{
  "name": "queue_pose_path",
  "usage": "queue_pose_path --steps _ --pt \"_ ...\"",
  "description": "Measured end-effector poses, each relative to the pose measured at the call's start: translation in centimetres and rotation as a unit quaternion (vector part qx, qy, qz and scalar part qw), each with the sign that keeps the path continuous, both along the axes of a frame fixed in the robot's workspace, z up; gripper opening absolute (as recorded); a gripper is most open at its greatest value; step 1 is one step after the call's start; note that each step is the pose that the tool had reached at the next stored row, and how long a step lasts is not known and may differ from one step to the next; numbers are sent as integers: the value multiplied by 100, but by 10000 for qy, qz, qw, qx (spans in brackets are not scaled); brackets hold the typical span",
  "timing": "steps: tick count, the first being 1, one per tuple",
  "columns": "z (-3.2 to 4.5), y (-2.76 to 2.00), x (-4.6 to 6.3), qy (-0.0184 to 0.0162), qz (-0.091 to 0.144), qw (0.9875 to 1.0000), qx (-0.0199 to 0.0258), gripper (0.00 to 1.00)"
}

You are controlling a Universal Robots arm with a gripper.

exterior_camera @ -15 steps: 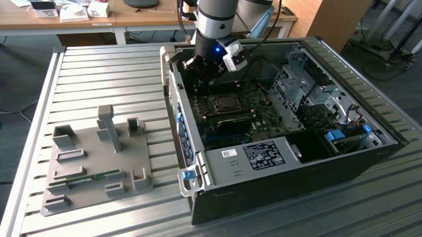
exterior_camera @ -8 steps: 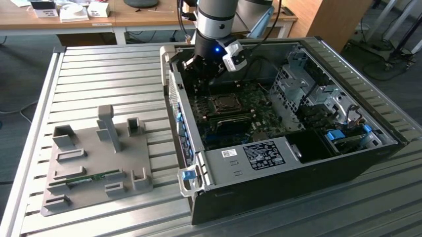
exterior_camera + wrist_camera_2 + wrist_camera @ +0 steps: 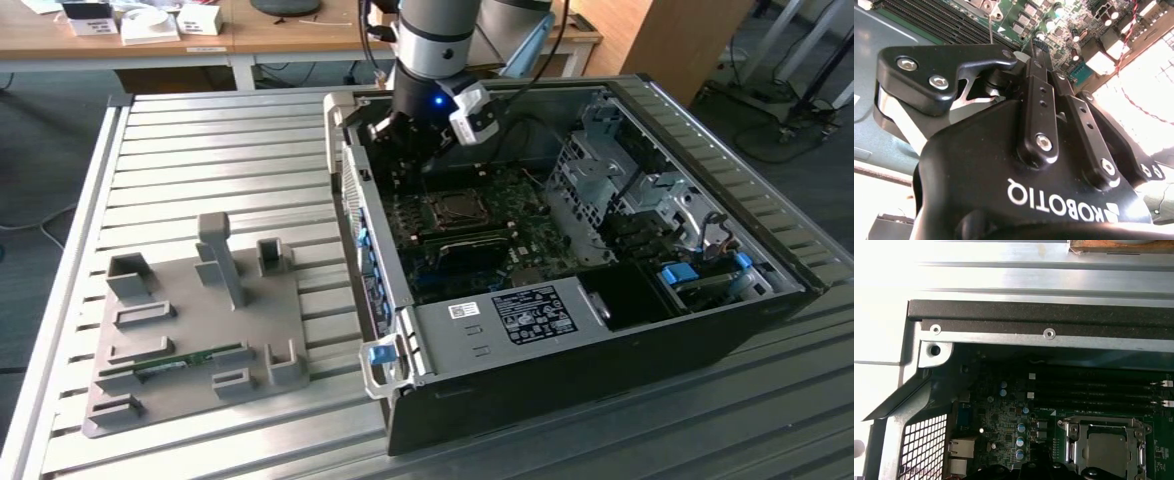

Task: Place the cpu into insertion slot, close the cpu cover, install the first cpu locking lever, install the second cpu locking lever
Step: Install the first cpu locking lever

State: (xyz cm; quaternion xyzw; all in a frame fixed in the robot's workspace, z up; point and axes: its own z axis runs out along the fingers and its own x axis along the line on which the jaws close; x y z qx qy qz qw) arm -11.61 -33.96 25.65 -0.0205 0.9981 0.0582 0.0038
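Arm's down inside the computer case (image 3: 587, 385) now, gripper (image 3: 403, 140) hanging low over the motherboard (image 3: 1004, 415) at one end of the case. The gripper's pressed together, nothing in it. The insertion slot (image 3: 454, 210) sits near the gripper, a bit twd the middle of the case, not touching it. In the first wrist view the cpu (image 3: 1106, 446) lies in the slot w/ the cpu cover (image 3: 1072, 442) flat around it, chip showing thru the window. The grey tray (image 3: 187, 300) w/ the memory stick (image 3: 174, 366) is well apart from the gripper, outside the case.
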Motion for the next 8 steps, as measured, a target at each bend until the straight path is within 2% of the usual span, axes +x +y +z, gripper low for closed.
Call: queue_pose_path --steps 1,3,5,6,8 --pt "0 0 -1 0 1 10000 42 11" --pt "-1 1 0 -1 0 9998 186 11" --pt "-1 1 0 -1 0 9994 348 11" --pt "0 1 0 -1 0 9992 411 11" --pt "0 1 0 -1 0 9989 466 11"
